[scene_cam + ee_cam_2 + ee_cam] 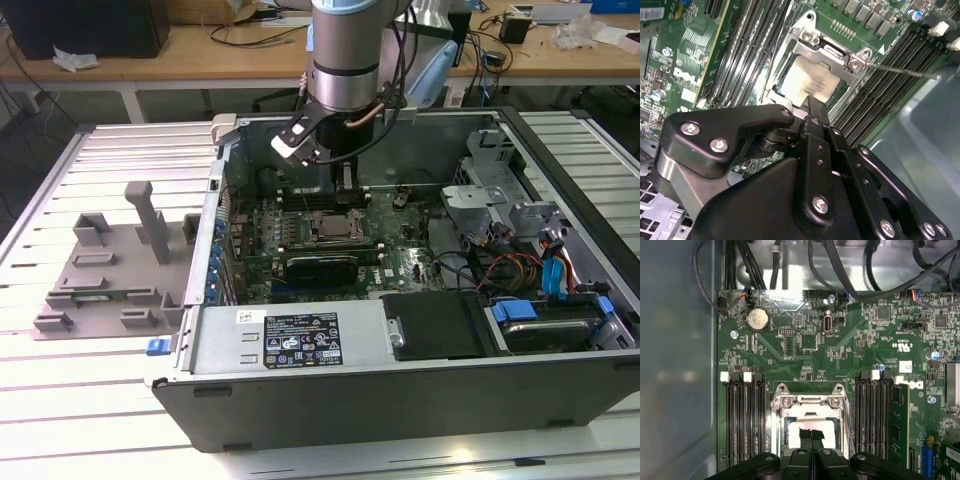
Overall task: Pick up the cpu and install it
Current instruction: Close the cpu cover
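The cpu (807,80) is a flat silver-grey square lying inside the metal-framed socket (832,47) on the green motherboard. In the first wrist view the cpu (792,432) shows as a pale square within the socket frame (807,401). My gripper (811,436) hangs directly over it, its two black fingertips pressed together with nothing between them. Whether the tips touch the chip's top I cannot tell. In the exterior view the gripper (347,185) reaches down into the open computer case (400,400), just above the socket (335,228).
Memory slots (742,420) flank the socket on both sides, one with a memory stick (899,425) in it. A grey plastic fixture (110,270) with upright blocks lies at the exterior view's left of the case. Drive bays and cables (520,260) fill the case's other end.
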Robot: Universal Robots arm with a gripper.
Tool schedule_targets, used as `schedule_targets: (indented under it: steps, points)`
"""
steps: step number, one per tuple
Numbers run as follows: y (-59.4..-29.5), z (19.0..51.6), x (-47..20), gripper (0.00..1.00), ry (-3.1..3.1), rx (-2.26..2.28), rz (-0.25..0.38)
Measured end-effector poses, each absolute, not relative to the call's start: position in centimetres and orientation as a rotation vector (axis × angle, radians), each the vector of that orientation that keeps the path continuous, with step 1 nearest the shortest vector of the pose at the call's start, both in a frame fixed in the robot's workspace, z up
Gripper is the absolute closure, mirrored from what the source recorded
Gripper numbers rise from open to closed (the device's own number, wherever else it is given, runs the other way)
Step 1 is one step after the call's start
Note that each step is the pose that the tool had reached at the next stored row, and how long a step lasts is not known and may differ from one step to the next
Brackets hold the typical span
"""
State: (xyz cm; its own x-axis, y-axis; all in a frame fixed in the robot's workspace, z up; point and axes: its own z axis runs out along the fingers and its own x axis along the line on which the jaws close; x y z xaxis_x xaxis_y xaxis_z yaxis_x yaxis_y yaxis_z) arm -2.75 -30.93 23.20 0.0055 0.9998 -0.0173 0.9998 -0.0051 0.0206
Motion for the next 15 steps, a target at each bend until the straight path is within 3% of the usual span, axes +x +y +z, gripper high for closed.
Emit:
schedule_targets:
  steps: [15]
  points:
    - [-30.94,23.2,-2.76,0.89,2.401,1.982,0.005]
